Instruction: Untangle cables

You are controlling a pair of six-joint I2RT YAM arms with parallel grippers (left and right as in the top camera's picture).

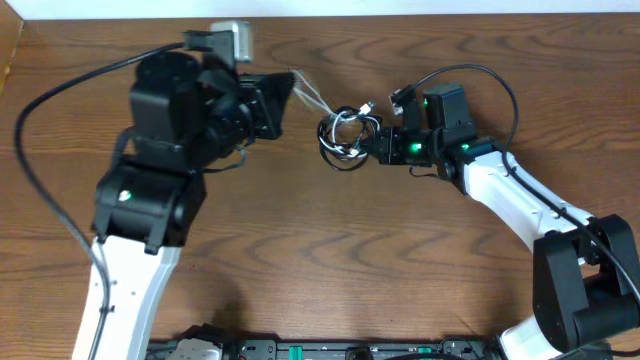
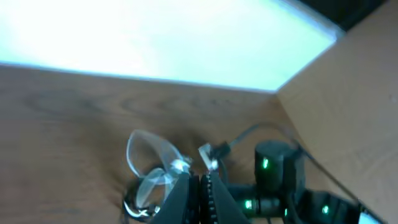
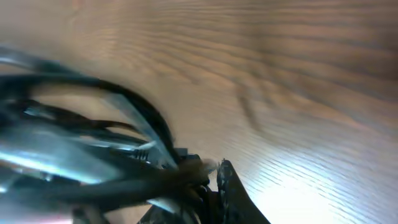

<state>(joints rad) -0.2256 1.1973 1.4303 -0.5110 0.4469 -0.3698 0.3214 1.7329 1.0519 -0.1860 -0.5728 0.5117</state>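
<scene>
Tangle: the tangle [image 1: 345, 135] of black and white cords is held up off the table [image 1: 300, 250], between the two grippers, nearer the right one.
White cable: the white cable [image 1: 312, 97] runs up and left out of the tangle to the left gripper [image 1: 288, 100]. In the left wrist view it makes a loose loop [image 2: 149, 155] just past the fingertips.
Left pincer: the jaws are pressed together [image 2: 200, 186]. The white cable comes out right at their tips and seems pinched there. The contact itself is small and soft in focus.
Right pincer: the right gripper [image 1: 372, 145] is at the tangle's right edge, jaws closed. In its wrist view black strands [image 3: 93, 143] run in beside the one finger [image 3: 227, 186] that shows. Which strand is caught cannot be made out.
Plug: a small plug [image 2: 208, 151] sticks up from the tangle near the right arm [image 2: 273, 168].
Hard to see: the right wrist view is badly blurred and the cords smear together. The left gripper's fingers show only as a dark wedge from overhead. How the strands cross inside the tangle cannot be told.
</scene>
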